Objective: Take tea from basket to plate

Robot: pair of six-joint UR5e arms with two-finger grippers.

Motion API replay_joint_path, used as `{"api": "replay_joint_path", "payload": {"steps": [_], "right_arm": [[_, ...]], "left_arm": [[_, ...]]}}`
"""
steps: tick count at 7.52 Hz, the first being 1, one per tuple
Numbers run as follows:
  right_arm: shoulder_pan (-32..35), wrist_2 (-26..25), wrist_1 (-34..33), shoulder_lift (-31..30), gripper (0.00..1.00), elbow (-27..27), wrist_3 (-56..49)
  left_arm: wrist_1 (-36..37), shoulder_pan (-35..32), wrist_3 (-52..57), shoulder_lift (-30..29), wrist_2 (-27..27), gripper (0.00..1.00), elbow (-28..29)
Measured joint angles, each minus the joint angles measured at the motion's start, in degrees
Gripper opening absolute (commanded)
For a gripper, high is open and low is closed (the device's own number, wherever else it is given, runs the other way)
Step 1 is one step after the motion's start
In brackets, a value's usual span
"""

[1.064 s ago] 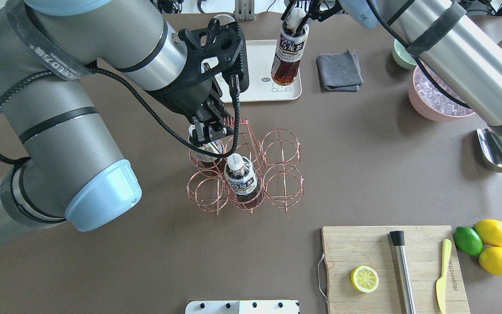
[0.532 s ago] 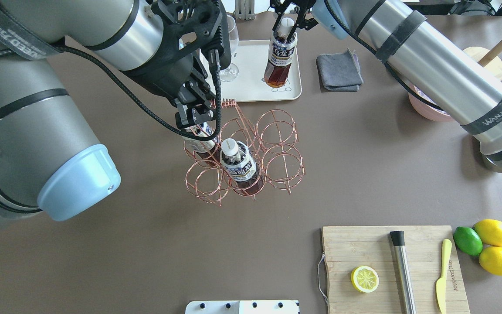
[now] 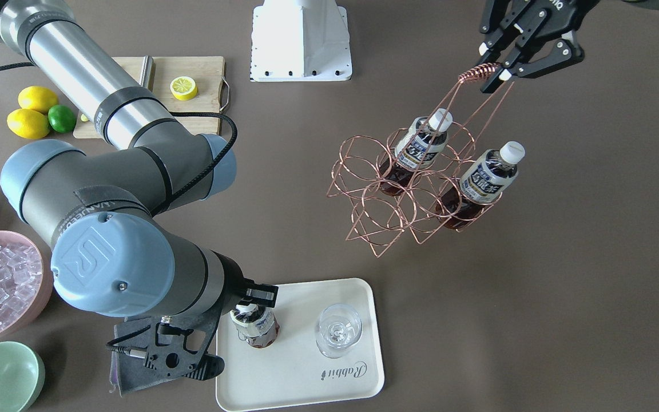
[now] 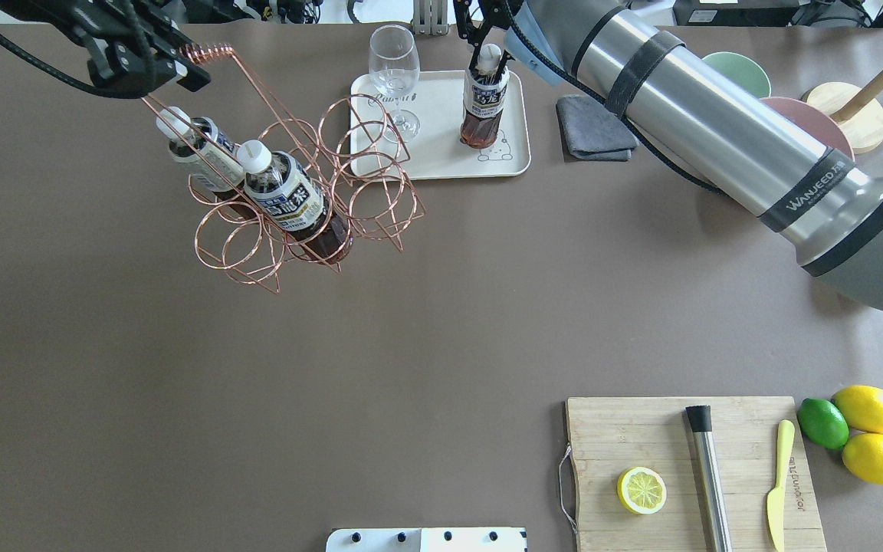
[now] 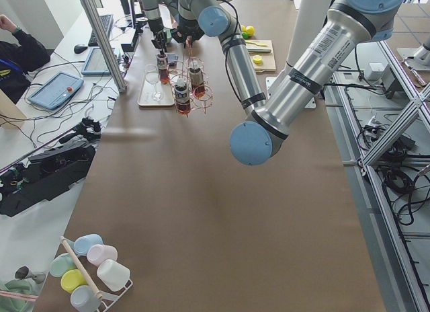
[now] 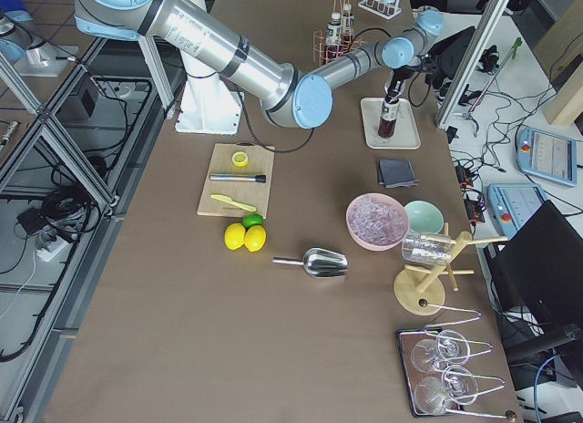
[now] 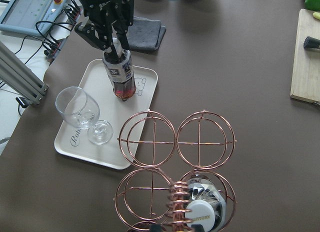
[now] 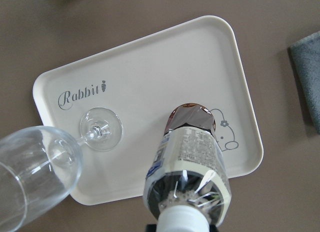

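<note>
At upper left my left gripper (image 4: 183, 69) clamps the basket (image 4: 349, 172) by its coiled handle, holding it aloft. Top centre, my right gripper (image 4: 487, 42) grips the tea (image 4: 484, 103) by the neck, upright on the plate (image 4: 441, 161). Placing looks done, so next I should open and lift clear.

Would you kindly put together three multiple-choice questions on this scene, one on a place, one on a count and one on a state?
1. Where is the bottle that the right gripper holds? A in the basket; B on the tray, beside the wine glass; C in the left gripper.
2. How many bottles are in the basket? A one; B two; C three.
3. What is the left gripper doing? A hanging open; B pinching a bottle cap; C shut on the basket's coiled handle.
Answers: 1 B, it stands by the bear drawing; 2 B, two stand in its rings; 3 C, it clamps the coil.
</note>
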Motion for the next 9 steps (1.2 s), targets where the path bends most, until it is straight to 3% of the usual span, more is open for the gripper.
{"api": "replay_joint_path", "payload": {"steps": [1, 2, 3, 5, 7, 9], "right_arm": [[-0.11, -0.38, 0.00, 0.12, 0.03, -0.04, -0.59], [-0.17, -0.61, -0.01, 0.22, 0.33, -0.06, -0.90], [-0.24, -0.71, -0.01, 0.32, 0.51, -0.08, -1.31], [-0.41, -0.76, 0.06, 0.38, 0.69, -0.08, -1.83], [-0.33, -0.73, 0.13, 0.39, 0.73, 0.10, -2.35], [-0.21, -0.43, -0.15, 0.02, 0.73, 2.10, -2.61]], "left_arm": [[0.05, -3.03, 1.10, 1.44, -1.03, 0.00, 0.07], [0.07, -5.73, 2.16, 3.19, -1.46, 0.00, 0.31], [0.10, -8.24, 5.15, 5.03, -1.62, 0.00, 1.23], [0.13, -13.04, 15.52, 8.32, -1.45, 0.00, 5.74], [-0.19, -16.63, 24.05, 9.08, -0.83, 0.00, 11.33], [-2.23, -18.43, 30.98, 8.35, 3.83, 0.00, 16.99]]}}
